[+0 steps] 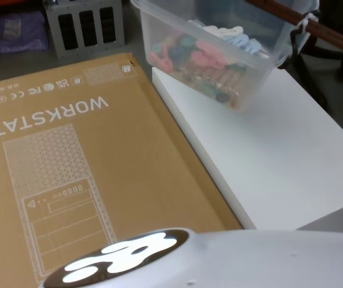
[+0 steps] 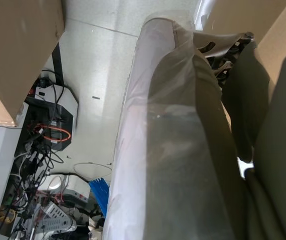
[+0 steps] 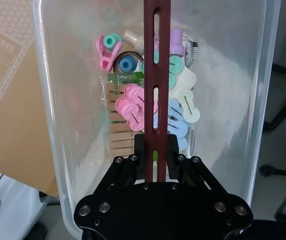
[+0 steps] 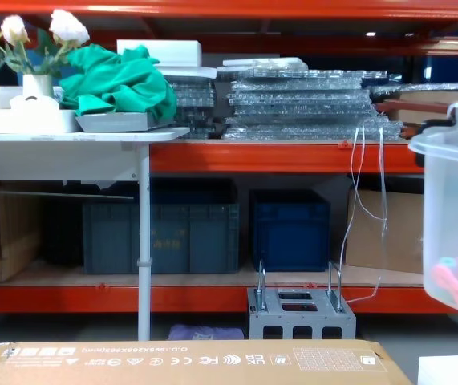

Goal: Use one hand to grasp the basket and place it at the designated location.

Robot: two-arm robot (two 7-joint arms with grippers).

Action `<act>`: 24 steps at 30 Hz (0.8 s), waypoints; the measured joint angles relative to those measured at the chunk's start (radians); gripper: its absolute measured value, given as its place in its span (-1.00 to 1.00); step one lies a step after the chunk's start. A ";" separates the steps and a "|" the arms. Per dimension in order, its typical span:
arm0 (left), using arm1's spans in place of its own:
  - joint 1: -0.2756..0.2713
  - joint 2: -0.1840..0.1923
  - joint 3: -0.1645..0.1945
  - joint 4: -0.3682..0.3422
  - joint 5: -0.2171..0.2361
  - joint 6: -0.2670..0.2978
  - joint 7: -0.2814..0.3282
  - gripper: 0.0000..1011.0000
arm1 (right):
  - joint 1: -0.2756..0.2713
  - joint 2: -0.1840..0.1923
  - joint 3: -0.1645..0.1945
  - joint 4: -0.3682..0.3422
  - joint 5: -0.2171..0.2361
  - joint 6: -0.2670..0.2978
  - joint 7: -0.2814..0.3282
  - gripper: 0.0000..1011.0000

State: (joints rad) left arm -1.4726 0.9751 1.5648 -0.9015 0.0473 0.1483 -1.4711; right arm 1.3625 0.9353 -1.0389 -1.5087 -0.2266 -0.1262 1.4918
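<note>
Because the right pincer [image 3: 155, 145] is clenched on its brown slotted handle [image 3: 157, 75], the translucent basket [image 1: 171, 33] of pegs [image 3: 120, 135] and clips [image 3: 132, 107] hangs tilted over the far corner of the white desk [image 1: 279, 162], apparently lifted for carrying and not yet placed.

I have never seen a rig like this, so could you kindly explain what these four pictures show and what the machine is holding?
This is a two-armed robot photographing its own work. The head camera looks down at a white table and a cardboard box. The chest camera looks forward at shelving. Each wrist carries a camera too. The right gripper, black, is shut on the dark red handle of the basket, a clear tub of coloured clips, which seems lifted and tilted above the table. The left wrist camera faces floor and cables; that arm seems idle.
</note>
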 joint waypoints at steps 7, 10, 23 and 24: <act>0.000 0.000 0.000 0.000 0.000 0.000 0.000 -1.00 | 0.009 -0.002 -0.007 -0.077 0.025 -0.006 -0.001 -0.54; 0.000 0.000 0.000 0.000 0.000 0.000 0.000 -1.00 | 0.013 -0.006 -0.013 -0.111 0.034 -0.012 -0.002 -0.54; 0.000 0.000 0.000 0.000 0.000 0.000 0.000 -1.00 | 0.026 -0.034 -0.054 -0.233 0.044 -0.029 -0.004 -0.54; 0.000 0.000 0.000 0.000 0.000 0.000 0.000 -1.00 | 0.026 -0.042 -0.061 -0.245 0.044 -0.033 -0.004 -0.54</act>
State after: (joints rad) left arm -1.4726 0.9752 1.5648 -0.9016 0.0473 0.1483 -1.4712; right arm 1.3888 0.8931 -1.1003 -1.7536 -0.1829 -0.1589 1.4882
